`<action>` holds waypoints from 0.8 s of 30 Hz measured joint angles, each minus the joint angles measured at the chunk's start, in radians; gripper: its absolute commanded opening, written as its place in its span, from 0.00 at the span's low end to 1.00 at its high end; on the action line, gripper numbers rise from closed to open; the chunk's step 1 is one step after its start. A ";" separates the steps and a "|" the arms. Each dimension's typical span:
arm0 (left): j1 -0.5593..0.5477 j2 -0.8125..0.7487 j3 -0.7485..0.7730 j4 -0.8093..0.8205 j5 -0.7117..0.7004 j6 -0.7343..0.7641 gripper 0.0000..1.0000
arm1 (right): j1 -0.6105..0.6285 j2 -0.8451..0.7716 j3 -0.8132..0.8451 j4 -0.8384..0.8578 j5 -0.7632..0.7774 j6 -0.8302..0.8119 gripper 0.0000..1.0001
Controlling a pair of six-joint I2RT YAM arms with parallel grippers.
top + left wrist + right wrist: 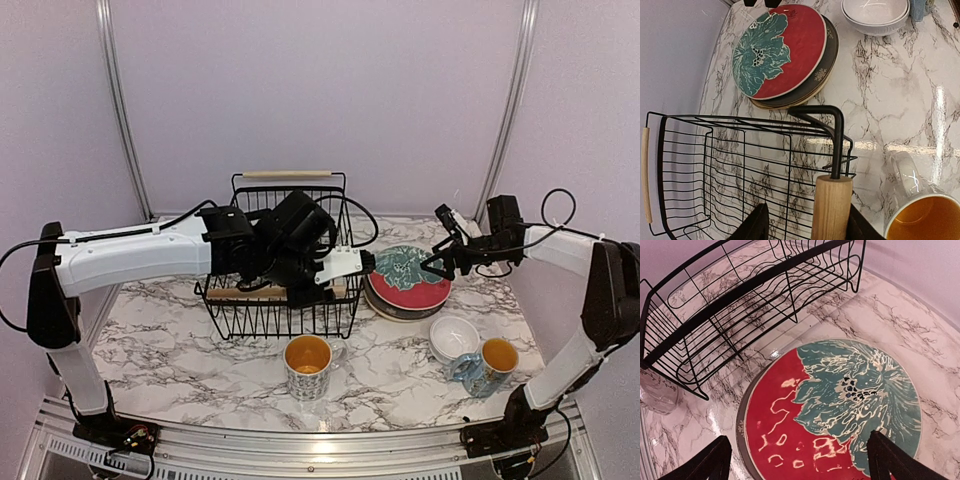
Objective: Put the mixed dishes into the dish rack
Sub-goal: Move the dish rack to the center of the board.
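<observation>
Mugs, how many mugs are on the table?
2. The middle mug stands just in front of the dish rack. The blue-handled mug sits on the right, next to the white bowls. No others show.

Items I cannot see whole, three views.
Dark grey plate and tan plate: only rims show under the red plate. Near wooden handle of the dish rack: partly behind the left arm. Bowls and mug: cropped by the left wrist view's edges. Right gripper: I see finger ends only, at the bottom edge.
</observation>
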 measured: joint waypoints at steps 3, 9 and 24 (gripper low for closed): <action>-0.022 -0.009 0.023 -0.001 -0.042 -0.015 0.66 | -0.002 -0.015 0.001 -0.011 0.000 0.006 0.92; -0.098 -0.139 0.040 0.031 -0.189 -0.133 0.99 | -0.018 -0.134 0.060 -0.064 0.008 0.029 0.97; -0.136 -0.769 -0.768 0.392 -0.279 -0.829 0.99 | -0.020 -0.712 -0.069 -0.152 0.075 0.080 0.98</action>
